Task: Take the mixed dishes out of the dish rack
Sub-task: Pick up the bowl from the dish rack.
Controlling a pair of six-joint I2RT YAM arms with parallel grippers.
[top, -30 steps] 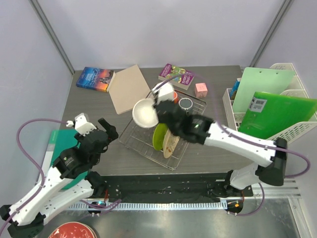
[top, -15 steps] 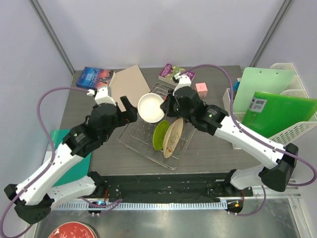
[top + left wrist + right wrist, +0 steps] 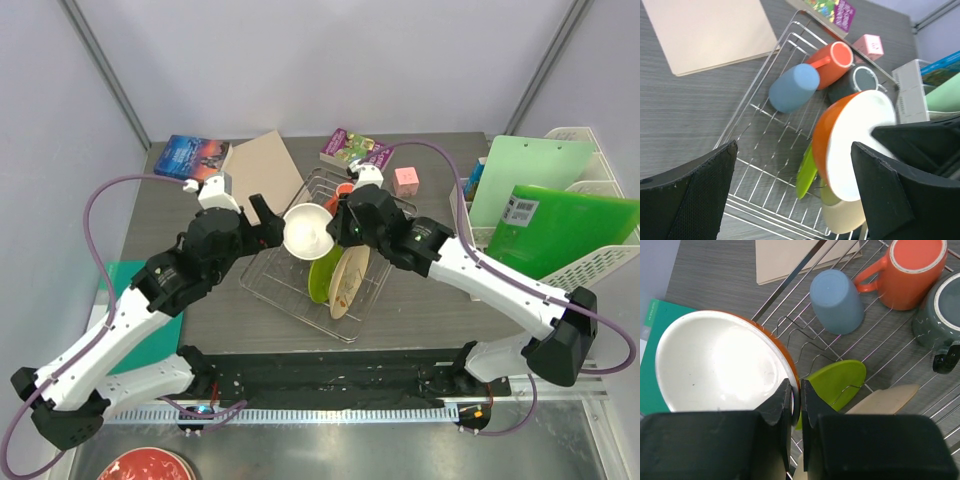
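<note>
Vs. 1 s ago, the left arm is swung up from the lower left of the top view to the left edge of the dish rack. The left gripper is now parked just beside the small bowl, w/ its jaws spread wide and nothing held between them. In the left wrist view the bowl's orange outer side is seen beyond the spread fingers; whether it is touched cannot be told. The bowl is held above the rack's upper-left part, roughly where it was half a sec ago but a bit lower in frame. It is tipped so its white inside faces up-left. Its rim is pinched by the right gripper, jaws pressed nearly together on the thin edge. The right gripper is shifted slightly down-frame from its spot 1 s back. Nothing else in the rack is moved. The light blue mug, orange mug and dark grey mug are lying at the rack's far end. The lime green plate and beige plate are standing on edge in the prongs, centre frame. The tan board is unchanged upper left.
</note>
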